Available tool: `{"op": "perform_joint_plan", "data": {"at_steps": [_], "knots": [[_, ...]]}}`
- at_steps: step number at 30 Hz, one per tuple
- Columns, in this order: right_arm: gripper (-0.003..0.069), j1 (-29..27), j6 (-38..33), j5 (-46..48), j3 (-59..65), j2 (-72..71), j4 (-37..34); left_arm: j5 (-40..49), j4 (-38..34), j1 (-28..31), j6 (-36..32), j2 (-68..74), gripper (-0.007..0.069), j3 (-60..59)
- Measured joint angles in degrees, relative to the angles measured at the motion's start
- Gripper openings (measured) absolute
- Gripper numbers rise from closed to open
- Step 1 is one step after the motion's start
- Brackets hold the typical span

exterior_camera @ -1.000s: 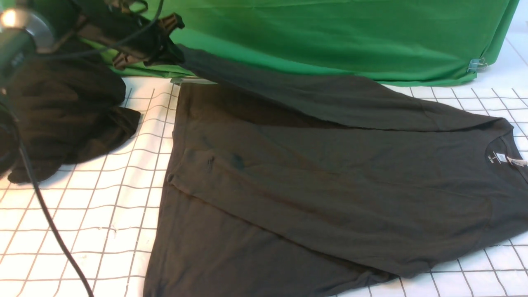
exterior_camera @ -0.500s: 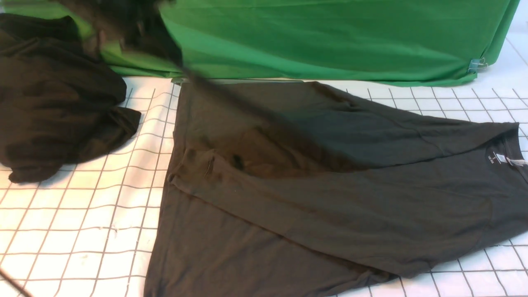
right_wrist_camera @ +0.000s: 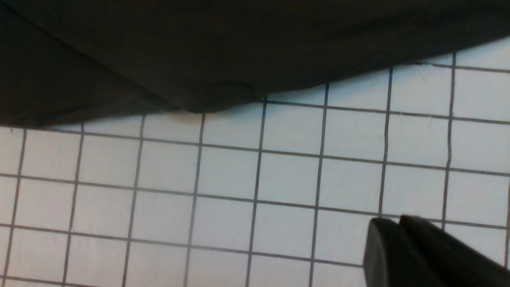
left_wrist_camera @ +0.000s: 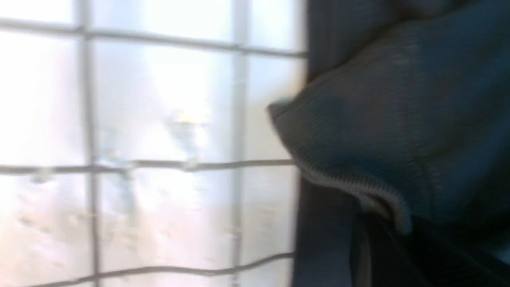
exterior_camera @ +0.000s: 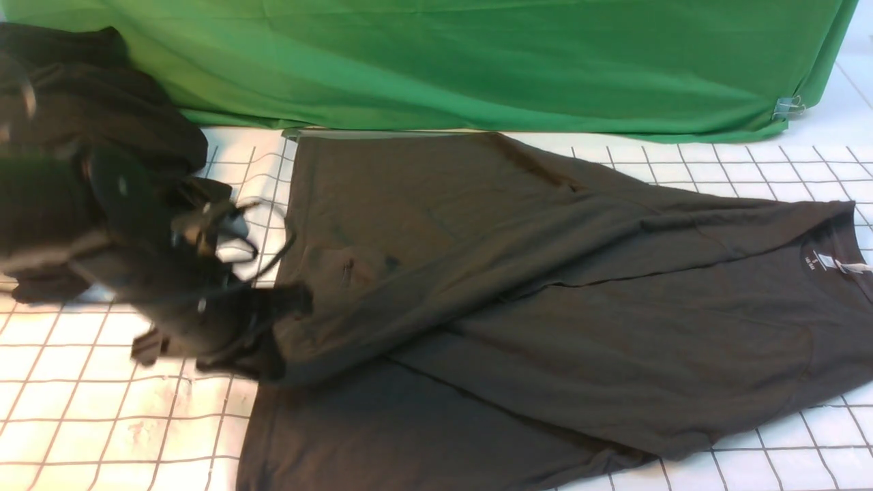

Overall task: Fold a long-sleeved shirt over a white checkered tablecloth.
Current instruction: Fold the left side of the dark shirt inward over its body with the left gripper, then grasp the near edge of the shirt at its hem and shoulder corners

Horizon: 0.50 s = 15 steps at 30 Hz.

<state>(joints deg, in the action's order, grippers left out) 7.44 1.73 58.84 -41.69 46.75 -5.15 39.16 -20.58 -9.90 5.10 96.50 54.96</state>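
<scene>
One cuff (left_wrist_camera: 358,135), apparently at left fingers (exterior_camera: 290,303)

We find the long-sleeved shirt (exterior_camera: 545,327) black, soft-knit, spread flat on the white checkered tablecloth (exterior_camera: 102,409), collar at 3 o'clock, hem at 9 o'clock. One sleeve (exterior_camera: 511,252) lies diagonally across the body, its ribbed cuff (left_wrist_camera: 350,187) at the hem side. A white neck label (exterior_camera: 826,261) shows. The cloth's thin grey grid is exposed at 7 and 4 o'clock.
</scene>
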Motion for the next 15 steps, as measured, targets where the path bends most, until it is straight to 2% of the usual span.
{"op": "perform_joint_plan", "data": {"at_steps": [5, 6, 8, 9, 11, 13, 15], "knots": [[0.0036, 0.00, -1.10, 0.00, 0.00, 0.00, 0.00, 0.90, 4.39, 0.00, 2.90, -1.69, 0.0257, 0.91], [0.0036, 0.00, -1.21, 0.00, 0.00, 0.00, 0.00, 1.29, 4.52, 0.00, 3.01, -1.86, 0.0265, 1.10], [0.0042, 0.00, -1.25, 0.00, 0.00, 0.00, 0.00, 4.89, 5.68, 0.05, 3.64, -4.88, 0.0382, 3.74], [0.0043, 0.00, -1.28, 0.00, 0.00, 0.00, 0.00, 5.71, 5.72, 0.05, 3.69, -5.92, 0.0409, 4.24], [0.0046, 0.00, -1.28, 0.05, 0.00, 0.00, 0.00, 7.29, 5.72, 0.05, 3.69, -7.50, 0.0440, 4.67], [0.0050, 0.00, -1.40, 0.05, 0.00, 0.00, 0.00, 12.82, 5.91, -0.59, 3.99, -10.44, 0.0485, 4.22], [0.0050, 0.00, -1.73, 0.05, 0.00, 0.00, 0.00, 15.38, 6.41, -1.82, 4.64, -12.00, 0.0492, 2.21]]}}
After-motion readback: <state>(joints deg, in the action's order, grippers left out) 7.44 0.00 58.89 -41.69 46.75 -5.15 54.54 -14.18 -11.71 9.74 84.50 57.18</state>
